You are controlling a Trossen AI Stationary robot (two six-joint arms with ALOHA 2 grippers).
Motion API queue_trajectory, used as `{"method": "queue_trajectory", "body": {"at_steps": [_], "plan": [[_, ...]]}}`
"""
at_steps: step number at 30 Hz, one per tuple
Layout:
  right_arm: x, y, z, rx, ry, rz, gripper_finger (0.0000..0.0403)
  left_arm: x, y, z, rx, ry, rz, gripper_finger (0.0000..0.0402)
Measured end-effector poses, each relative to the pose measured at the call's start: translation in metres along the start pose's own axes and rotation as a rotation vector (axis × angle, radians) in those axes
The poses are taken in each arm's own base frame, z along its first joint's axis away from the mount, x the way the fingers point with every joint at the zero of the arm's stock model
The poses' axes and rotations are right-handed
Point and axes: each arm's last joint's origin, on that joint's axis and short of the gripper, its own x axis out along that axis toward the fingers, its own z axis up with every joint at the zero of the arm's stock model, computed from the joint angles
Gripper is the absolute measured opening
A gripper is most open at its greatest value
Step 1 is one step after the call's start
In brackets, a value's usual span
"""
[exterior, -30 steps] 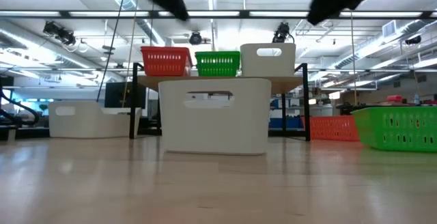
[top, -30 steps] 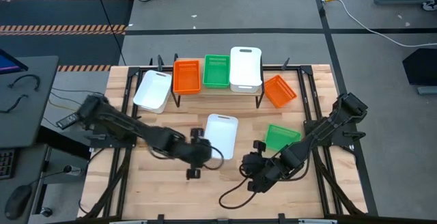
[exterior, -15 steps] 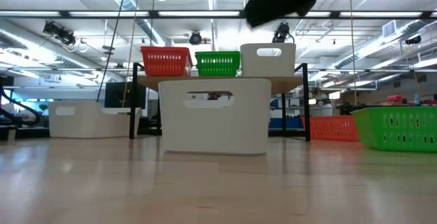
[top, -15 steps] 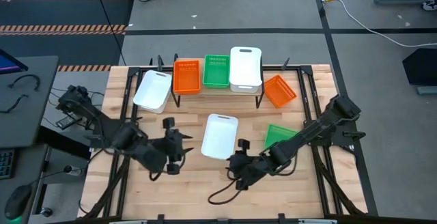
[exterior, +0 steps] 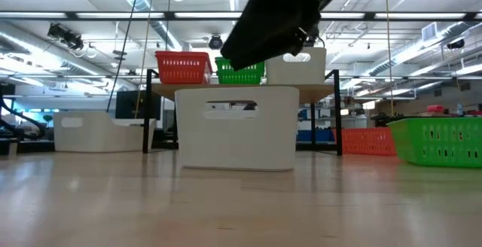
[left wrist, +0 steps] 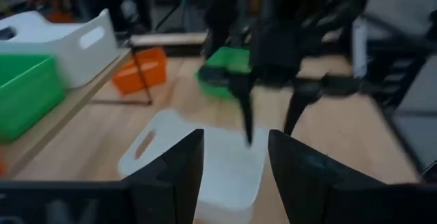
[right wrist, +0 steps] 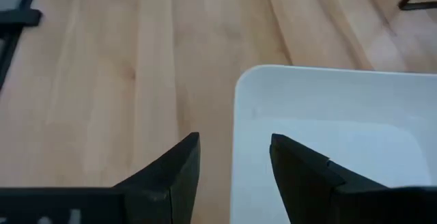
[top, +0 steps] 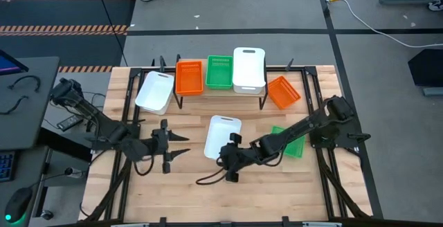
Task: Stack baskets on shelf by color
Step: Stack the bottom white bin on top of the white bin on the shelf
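The right tool (top: 223,155) is hovering with fingers apart over the near edge of the white basket (top: 223,137) sitting mid-bench; the left tool (top: 181,145), also spread, is waiting just left.

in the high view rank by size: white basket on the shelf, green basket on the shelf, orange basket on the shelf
1. white basket, clearly largest
2. orange basket and green basket look alike; no ranking between them
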Motion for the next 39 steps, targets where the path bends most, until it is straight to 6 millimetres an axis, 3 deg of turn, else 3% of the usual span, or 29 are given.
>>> {"method": "queue_trajectory", "body": {"at_steps": [7,11,21,30,35,39], "plan": [[0.012,-0.002,-0.003,-0.004,0.009,0.003,0.0183,0.014,0.02,-0.024,0.0,-0.028,-0.035,0.0171],[0.025,-0.002,-0.014,-0.025,0.05,-0.013,0.0182,0.02,0.026,-0.024,-0.036,-0.052,-0.075,0.0171],[0.035,-0.011,-0.015,-0.022,0.038,-0.108,0.0174,0.015,0.018,-0.016,-0.078,-0.153,-0.154,0.0172],[0.036,-0.011,-0.012,-0.023,0.018,-0.083,0.015,0.005,0.006,-0.017,-0.094,-0.163,-0.205,0.0172],[0.044,-0.014,-0.02,0.0,0.062,-0.096,0.0109,0.003,0.005,-0.016,-0.098,-0.171,-0.191,0.0172],[0.05,-0.014,-0.024,-0.038,0.078,-0.096,0.0046,0.002,0.005,-0.016,-0.1,-0.173,-0.194,0.0172]]}}
